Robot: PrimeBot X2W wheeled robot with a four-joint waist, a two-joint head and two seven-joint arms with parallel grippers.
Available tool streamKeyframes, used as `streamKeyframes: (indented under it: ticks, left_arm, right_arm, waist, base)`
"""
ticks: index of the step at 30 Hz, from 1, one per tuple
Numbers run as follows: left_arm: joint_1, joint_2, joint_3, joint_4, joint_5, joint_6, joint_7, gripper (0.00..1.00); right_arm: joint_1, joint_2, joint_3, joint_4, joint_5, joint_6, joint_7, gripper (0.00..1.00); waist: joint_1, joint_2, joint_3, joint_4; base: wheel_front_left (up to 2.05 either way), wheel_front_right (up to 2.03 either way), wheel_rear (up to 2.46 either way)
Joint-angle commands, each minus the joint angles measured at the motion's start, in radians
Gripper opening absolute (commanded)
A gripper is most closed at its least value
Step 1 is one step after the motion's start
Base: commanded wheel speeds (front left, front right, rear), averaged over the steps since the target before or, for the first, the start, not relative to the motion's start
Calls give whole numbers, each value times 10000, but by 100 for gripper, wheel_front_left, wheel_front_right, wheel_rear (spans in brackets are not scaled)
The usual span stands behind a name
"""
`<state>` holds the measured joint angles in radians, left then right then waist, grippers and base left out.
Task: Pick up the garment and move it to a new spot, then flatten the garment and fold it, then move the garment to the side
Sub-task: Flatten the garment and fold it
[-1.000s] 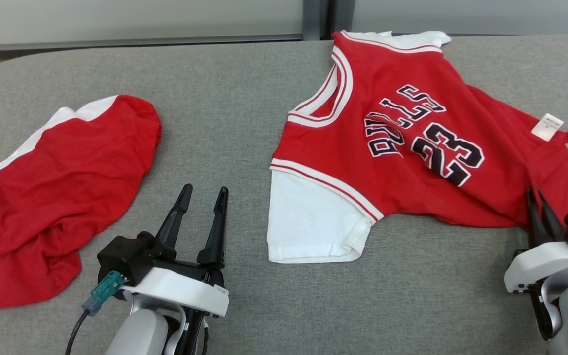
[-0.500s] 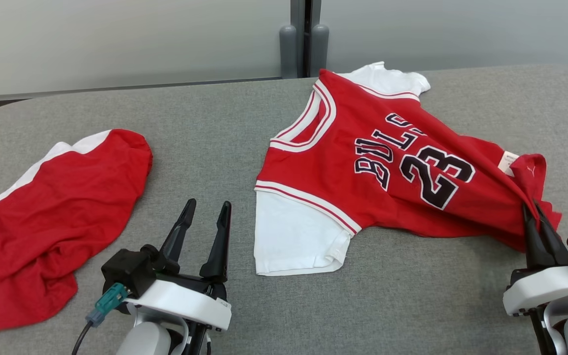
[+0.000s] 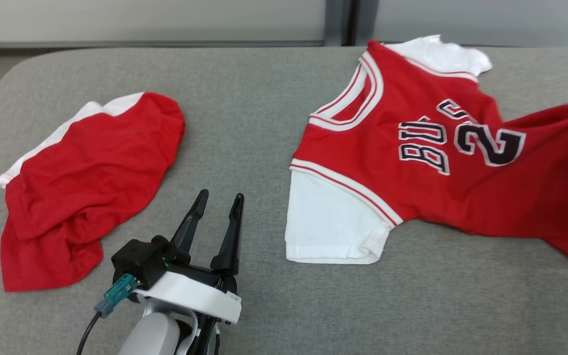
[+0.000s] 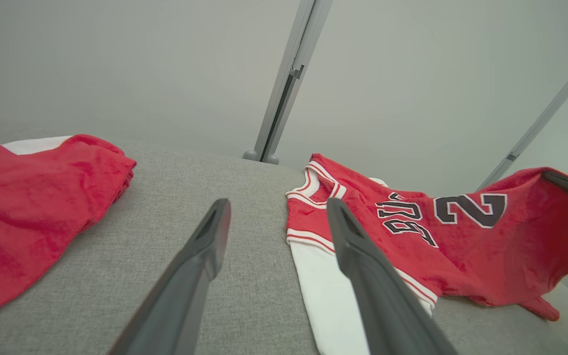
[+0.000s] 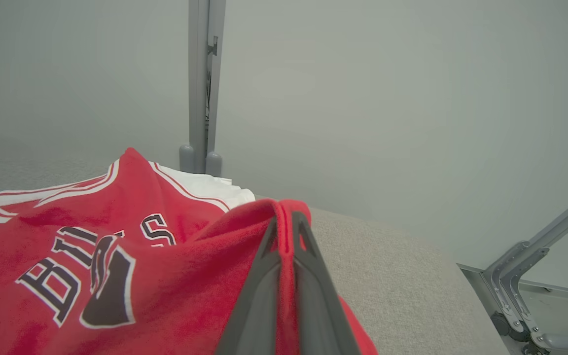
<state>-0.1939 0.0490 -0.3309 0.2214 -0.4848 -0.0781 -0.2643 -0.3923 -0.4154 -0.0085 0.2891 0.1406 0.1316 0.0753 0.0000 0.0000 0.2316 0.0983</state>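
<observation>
The right gripper (image 5: pixel 284 224), fingers clamped on the hem of the jersey (image 3: pixel 412 187), holds that end raised above the grey table (image 3: pixel 244 113), the rest lying flat to that gripper's left; the left gripper (image 3: pixel 220 195) sits fingers wide between jersey and shorts (image 3: pixel 87 182)

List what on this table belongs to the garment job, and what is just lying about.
In the job: jersey, edge pinched in the shut right gripper; left gripper, open and empty.
Lying about: crumpled red garment at the left, untouched; grey table.
</observation>
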Motion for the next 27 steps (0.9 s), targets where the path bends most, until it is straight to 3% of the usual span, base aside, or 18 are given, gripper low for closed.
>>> streamKeyframes:
  ticks: [1,7,11,13,20,27]
  left_arm:
    - [-202,28,-12,-19,-41,-1,-1,100]
    - [-517,31,-171,8,-71,-79,-1,100]
    - [-707,28,-240,8,-121,-90,-1,100]
    - [-738,29,-298,-5,-183,-40,-1,100]
    - [-773,34,-278,-3,-170,85,-1,100]
    - [-583,31,29,-9,-23,42,-1,100]
  right_arm:
    - [-290,-166,30,176,169,-17,113,0]
    - [-2182,-1409,930,1847,399,-17,657,0]
    - [-3160,-1739,1263,2948,414,-17,621,0]
    - [-3545,-1758,1349,3491,366,-17,479,100]
    - [-4081,-1368,1410,4932,57,-17,-471,100]
    - [-3472,-758,1212,5335,214,-17,-1885,100]
  waist:
    - [0,0,396,358]
    - [0,0,1006,836]
    - [0,0,1191,1004]
    - [0,0,1237,1049]
    - [0,0,1107,896]
    - [0,0,540,289]
  base:
    - [0,0,0]
    - [0,0,0]
    - [0,0,0]
    - [0,0,0]
    - [0,0,0]
    - [0,0,0]
